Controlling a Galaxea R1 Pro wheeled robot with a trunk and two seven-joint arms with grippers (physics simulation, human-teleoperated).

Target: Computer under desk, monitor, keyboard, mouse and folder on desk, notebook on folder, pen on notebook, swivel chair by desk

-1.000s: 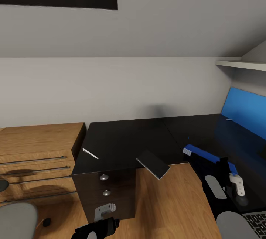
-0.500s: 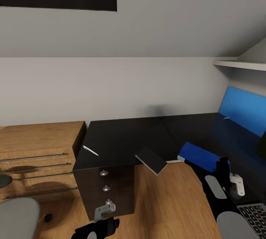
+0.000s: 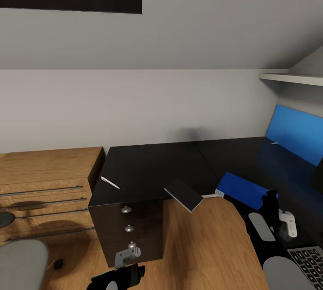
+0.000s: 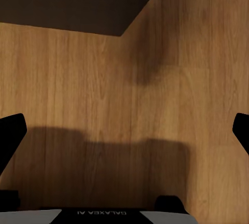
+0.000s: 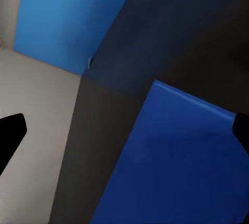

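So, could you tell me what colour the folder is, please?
Bright blue; the folder shows best in the right wrist view.

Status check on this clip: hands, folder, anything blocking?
Left hand open over the floor, holding nothing. Right hand open above the folder, which lies flat on the desk. Notebook overhangs the desk edge nearby; nothing blocking.

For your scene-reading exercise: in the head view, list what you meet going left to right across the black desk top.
Pen → notebook, overhanging the desk front edge → blue folder → right gripper → keyboard at the corner of the picture.
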